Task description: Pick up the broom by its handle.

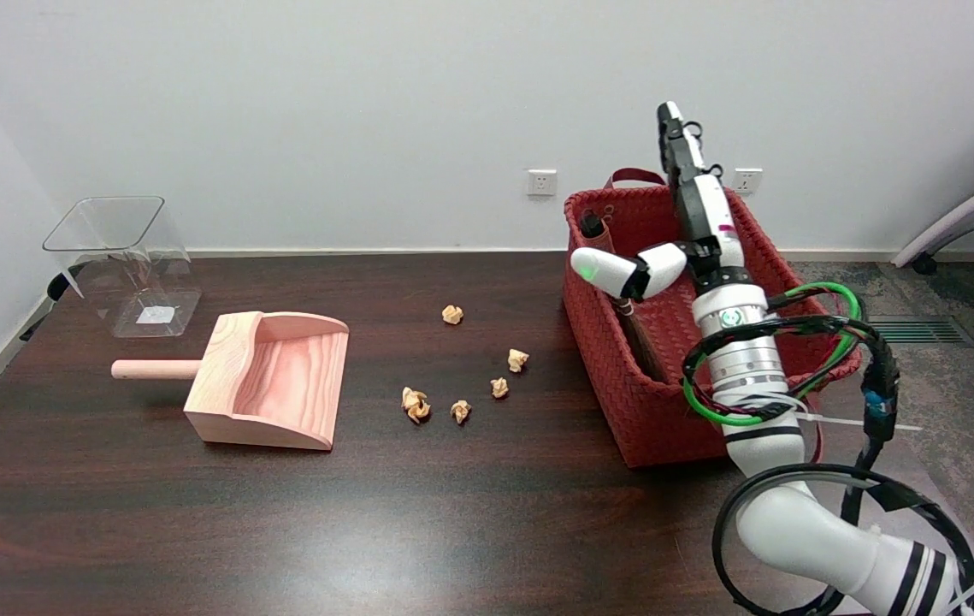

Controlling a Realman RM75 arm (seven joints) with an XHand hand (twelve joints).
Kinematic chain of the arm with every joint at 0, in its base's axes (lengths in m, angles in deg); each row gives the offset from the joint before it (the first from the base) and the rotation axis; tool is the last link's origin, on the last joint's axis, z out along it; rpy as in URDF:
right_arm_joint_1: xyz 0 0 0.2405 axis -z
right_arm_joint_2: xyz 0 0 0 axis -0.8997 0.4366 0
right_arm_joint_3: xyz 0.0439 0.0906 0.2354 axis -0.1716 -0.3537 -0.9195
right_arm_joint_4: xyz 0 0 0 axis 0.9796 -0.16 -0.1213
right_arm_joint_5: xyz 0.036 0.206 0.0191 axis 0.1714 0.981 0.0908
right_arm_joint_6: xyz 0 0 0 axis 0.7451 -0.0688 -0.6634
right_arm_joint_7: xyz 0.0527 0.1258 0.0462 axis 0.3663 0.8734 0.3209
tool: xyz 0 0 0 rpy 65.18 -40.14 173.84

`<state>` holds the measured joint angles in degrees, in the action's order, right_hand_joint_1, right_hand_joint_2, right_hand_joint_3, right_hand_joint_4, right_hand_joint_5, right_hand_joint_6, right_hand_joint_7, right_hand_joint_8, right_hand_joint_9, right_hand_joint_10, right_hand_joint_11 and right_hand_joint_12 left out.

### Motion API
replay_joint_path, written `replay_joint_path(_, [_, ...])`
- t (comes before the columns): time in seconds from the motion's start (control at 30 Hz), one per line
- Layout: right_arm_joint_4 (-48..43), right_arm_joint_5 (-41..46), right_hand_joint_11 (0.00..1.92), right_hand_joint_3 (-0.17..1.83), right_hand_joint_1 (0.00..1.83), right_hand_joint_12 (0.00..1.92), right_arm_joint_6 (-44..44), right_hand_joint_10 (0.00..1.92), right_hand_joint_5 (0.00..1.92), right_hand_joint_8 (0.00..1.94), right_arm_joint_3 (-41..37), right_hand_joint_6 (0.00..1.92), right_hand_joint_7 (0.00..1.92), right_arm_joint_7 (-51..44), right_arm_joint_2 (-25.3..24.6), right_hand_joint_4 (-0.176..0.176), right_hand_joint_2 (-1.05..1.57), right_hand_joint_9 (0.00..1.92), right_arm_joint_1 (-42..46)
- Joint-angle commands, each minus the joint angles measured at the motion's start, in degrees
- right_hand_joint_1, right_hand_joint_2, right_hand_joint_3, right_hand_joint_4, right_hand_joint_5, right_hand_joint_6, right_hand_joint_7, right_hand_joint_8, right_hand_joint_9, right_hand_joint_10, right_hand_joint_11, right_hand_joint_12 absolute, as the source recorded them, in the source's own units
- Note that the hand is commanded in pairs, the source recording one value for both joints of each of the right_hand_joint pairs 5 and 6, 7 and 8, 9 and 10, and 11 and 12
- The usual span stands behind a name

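My hand over the red basket

My right hand hangs above the red basket, fingers spread and empty; the broom handle's dark tip leans against the basket's far-left wall.

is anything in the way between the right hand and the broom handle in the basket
Nothing visible blocks it. The right hand hangs open over the red basket, fingers spread. The broom handle leans against the basket's left wall, its dark tip showing beside the hand. The wall hides the lower part only from this camera.

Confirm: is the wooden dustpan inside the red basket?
No. The wooden dustpan lies on the table, well apart from the red basket.
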<state>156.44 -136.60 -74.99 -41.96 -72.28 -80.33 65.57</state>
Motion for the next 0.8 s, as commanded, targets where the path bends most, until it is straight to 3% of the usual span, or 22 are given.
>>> replay_joint_path(0.03, [0.28, 2.69, 0.00, 1.08, 1.01, 0.00, 10.78, 0.00, 0.00, 0.06, -2.73, 0.00, 0.06, -5.91, 0.42, 0.000, -0.44, 0.00, 0.04])
replay_joint_path(0.8, [-4.14, 6.61, 0.00, 1.11, 1.00, 0.00, 11.68, 0.00, 0.00, 0.16, -0.28, 0.00, 0.16, -5.32, 0.50, 0.000, -0.44, 0.00, -0.46])
